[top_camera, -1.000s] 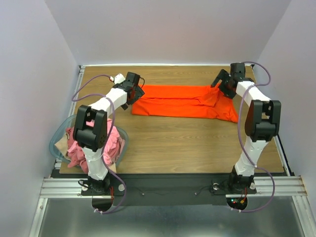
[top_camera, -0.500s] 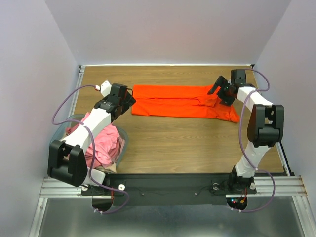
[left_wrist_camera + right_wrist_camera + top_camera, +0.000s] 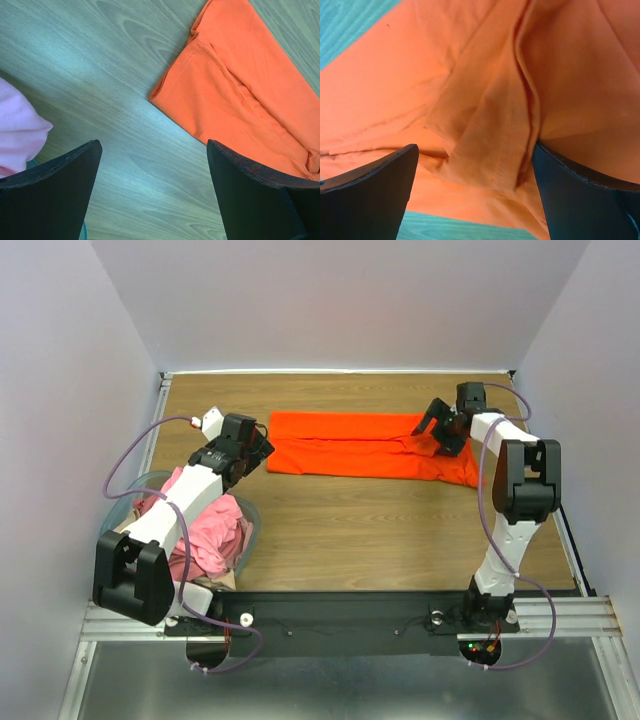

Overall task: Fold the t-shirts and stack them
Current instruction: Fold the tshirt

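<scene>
The orange-red t-shirt [image 3: 365, 443] lies folded into a long strip across the far half of the table. My left gripper [image 3: 262, 448] is open and empty over bare wood just off the shirt's left end; the left wrist view shows that end [image 3: 235, 95] ahead. My right gripper [image 3: 436, 427] is open over the shirt's right end, its jaws straddling a raised fold of sleeve [image 3: 490, 125], one finger [image 3: 585, 195] touching the cloth. A pink t-shirt [image 3: 213, 532] lies crumpled in the basket; a bit of pink [image 3: 20, 135] shows in the left wrist view.
The clear bluish plastic basket [image 3: 112, 525] stands at the table's near left, under my left arm. The table's raised edges run along the back [image 3: 340, 372] and the sides. Bare wood [image 3: 400, 530] spans the near half of the table.
My left gripper pulled back off the shirt's left end and its arm swung out over the basket. My right gripper shifted a little left along the shirt's right end.
</scene>
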Motion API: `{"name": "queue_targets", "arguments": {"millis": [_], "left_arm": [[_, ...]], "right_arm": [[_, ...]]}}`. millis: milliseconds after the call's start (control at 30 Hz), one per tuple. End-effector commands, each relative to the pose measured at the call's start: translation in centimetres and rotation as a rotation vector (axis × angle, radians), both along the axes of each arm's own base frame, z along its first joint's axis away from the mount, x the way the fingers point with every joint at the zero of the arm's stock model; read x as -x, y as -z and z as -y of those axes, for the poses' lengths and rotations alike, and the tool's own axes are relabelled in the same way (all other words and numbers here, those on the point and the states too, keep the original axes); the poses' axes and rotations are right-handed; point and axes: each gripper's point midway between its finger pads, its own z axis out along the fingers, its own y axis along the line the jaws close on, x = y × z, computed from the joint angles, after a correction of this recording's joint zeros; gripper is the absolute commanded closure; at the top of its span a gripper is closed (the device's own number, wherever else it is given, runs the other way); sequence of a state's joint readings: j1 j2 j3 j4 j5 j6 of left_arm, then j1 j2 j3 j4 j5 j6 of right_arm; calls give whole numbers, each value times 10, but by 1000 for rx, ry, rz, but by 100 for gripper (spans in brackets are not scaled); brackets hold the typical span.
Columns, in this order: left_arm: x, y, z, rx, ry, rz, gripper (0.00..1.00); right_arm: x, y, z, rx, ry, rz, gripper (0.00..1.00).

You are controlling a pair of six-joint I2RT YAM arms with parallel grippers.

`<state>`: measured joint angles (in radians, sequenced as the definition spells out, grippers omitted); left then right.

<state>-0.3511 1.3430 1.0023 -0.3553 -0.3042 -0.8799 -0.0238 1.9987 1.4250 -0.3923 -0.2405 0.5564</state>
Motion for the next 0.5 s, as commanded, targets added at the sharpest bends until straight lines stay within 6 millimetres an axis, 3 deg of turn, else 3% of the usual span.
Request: {"name": "queue_targets", "arguments": {"millis": [0, 233, 267, 333, 467], "left_arm": [[1, -9, -6, -6, -14, 36, 2], [1, -5, -4, 2, -12, 31, 2], [1, -5, -4, 1, -11, 31, 2], [1, -2, -5, -4, -16, 23, 2], [-2, -4, -7, -10, -32, 24, 2]], "right_arm": [[-22, -23, -10, -9, -33, 84, 0], [-40, -28, -15, -28, -28, 105, 0], [-42, -27, -29, -41, -55, 104, 0], [-49, -27, -33, -67, -39, 103, 0], [-86, -38, -45, -102, -22, 155, 0]]}}
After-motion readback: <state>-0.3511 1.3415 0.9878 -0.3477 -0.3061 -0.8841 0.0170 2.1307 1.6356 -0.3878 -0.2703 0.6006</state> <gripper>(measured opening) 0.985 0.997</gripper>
